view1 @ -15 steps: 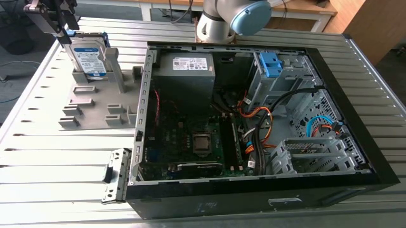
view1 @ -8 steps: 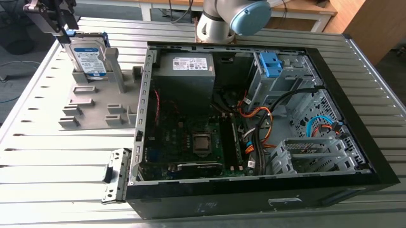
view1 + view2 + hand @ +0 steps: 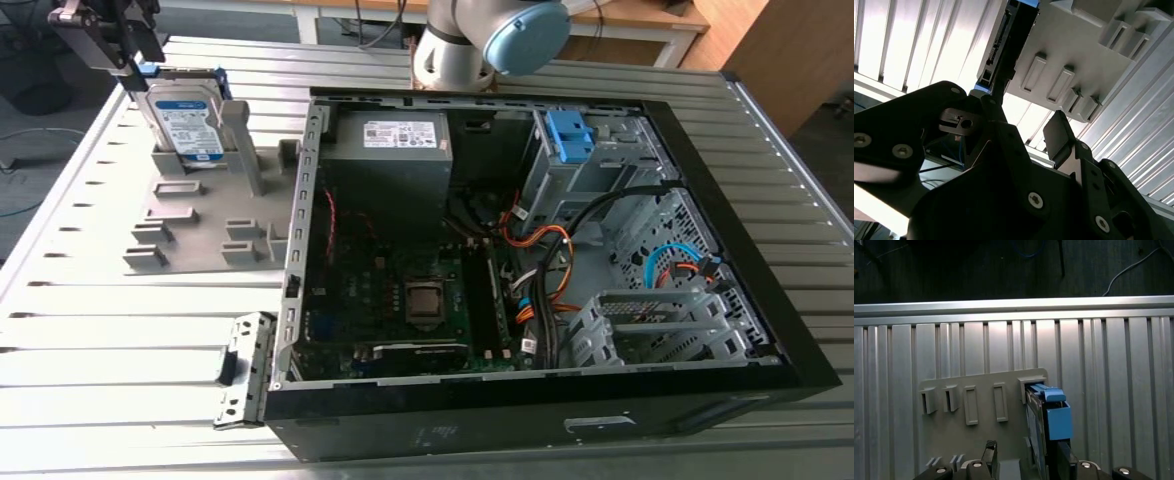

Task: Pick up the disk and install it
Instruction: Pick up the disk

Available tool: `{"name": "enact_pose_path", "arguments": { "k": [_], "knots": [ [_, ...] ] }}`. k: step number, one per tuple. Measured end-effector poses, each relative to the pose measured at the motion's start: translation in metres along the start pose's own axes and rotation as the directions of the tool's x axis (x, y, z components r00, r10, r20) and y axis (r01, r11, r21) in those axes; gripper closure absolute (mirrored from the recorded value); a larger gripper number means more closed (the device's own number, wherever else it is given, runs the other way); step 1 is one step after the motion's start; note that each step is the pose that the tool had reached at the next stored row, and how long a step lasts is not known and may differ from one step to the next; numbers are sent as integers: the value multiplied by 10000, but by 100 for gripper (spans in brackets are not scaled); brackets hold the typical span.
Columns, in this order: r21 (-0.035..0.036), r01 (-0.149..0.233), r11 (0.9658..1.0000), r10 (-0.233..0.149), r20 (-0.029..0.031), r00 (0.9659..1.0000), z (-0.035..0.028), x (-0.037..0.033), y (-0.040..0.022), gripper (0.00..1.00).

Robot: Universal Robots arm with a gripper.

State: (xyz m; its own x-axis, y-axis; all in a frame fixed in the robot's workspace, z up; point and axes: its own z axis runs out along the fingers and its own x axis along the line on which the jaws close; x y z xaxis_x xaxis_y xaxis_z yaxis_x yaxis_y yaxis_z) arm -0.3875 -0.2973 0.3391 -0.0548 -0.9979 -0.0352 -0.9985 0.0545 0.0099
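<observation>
The disk [image 3: 187,120], silver with a white-and-blue label and a blue bracket, stands on edge in a slot of the grey holder [image 3: 200,225] at the exterior view's left. My gripper [image 3: 127,55] hovers open at the disk's upper far corner. In the first wrist view the disk [image 3: 1048,422] rises from the holder [image 3: 984,385], and my gripper [image 3: 1026,460] has one finger [image 3: 1065,460] against the blue bracket and the other finger [image 3: 990,452] well apart from the disk. The second wrist view shows the disk's edge [image 3: 1004,45] in line with one finger of my gripper [image 3: 1026,120].
An open computer case [image 3: 787,330] lies on the slatted metal table [image 3: 120,340], to the right of the holder. Inside are a grey power-supply box [image 3: 390,140], a drive cage with a blue latch [image 3: 570,135], and loose cables [image 3: 547,250]. The arm's base [image 3: 461,50] stands behind the case.
</observation>
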Motion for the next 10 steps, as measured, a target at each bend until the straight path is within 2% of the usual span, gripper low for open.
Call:
{"name": "enact_pose_path", "arguments": {
  "k": [6,10],
  "knots": [
    [0,0,10000,0,0,10000,5,-34,25,41],
    [0,0,10000,0,0,10000,11,-110,44,41]
  ]
}}
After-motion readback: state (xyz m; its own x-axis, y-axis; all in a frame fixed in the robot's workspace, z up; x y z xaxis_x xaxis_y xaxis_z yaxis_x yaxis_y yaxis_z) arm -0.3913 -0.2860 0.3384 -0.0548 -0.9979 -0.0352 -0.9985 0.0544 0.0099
